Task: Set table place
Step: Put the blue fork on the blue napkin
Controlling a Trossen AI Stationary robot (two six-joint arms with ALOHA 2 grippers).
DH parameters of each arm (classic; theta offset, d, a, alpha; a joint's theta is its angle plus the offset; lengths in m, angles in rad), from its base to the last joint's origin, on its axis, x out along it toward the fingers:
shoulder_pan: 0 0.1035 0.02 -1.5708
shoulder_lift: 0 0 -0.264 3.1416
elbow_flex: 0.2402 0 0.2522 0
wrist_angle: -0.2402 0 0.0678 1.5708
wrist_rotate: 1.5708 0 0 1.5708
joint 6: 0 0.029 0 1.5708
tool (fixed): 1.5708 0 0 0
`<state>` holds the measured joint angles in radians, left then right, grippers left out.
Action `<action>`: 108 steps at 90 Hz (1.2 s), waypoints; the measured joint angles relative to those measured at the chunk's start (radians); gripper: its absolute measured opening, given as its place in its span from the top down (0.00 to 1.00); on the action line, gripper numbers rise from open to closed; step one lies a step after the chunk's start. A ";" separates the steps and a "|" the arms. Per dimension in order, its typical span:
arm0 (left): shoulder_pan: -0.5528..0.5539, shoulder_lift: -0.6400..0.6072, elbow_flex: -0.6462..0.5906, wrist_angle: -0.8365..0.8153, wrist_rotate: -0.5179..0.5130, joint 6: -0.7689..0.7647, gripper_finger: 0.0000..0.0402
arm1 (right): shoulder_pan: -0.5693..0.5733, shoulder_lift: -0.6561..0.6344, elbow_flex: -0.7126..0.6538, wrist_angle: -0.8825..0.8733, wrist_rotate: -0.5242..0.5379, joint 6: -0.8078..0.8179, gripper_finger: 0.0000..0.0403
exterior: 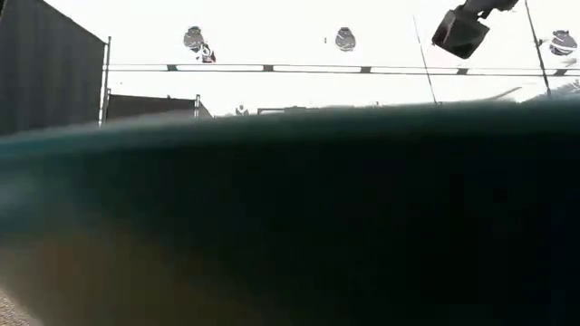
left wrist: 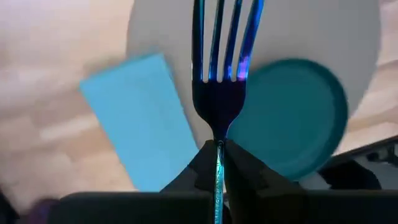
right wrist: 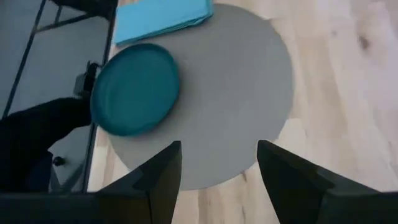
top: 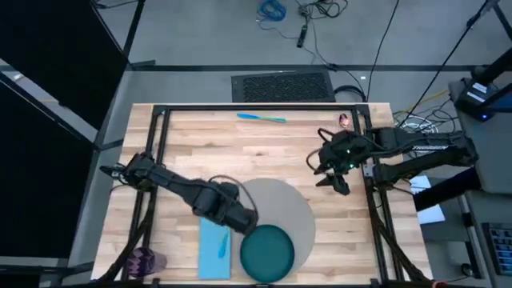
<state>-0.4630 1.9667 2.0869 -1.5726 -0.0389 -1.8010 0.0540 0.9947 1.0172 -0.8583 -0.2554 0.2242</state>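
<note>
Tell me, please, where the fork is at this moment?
The fork is held in the left gripper, above the near edge of the table, between the blue napkin and the teal plate.

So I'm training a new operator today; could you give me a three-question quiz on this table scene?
1. True or false: the left end effector is empty.
2. What lies on the napkin? A) a blue-handled utensil B) the purple cup C) nothing
3. Fill in: the teal plate sits on the grey ____, at its near edge.

Key: 1 false, it grips a fork; 2 C; 3 mat.
</note>
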 joint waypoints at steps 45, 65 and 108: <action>-0.084 0.001 -0.445 0.384 0.175 -0.117 1.00 | 0.251 0.000 0.000 -0.020 0.102 0.115 0.52; -0.088 -0.014 -0.632 0.521 0.214 -0.130 1.00 | 0.302 0.000 0.000 -0.026 0.105 0.150 0.52; -0.068 -0.120 -0.865 0.732 0.197 -0.177 1.00 | 0.328 0.000 0.000 -0.044 0.132 0.157 0.52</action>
<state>-0.5313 1.8469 1.2224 -0.8403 0.1583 -1.9785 0.3820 0.9947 1.0172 -0.9027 -0.1238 0.3817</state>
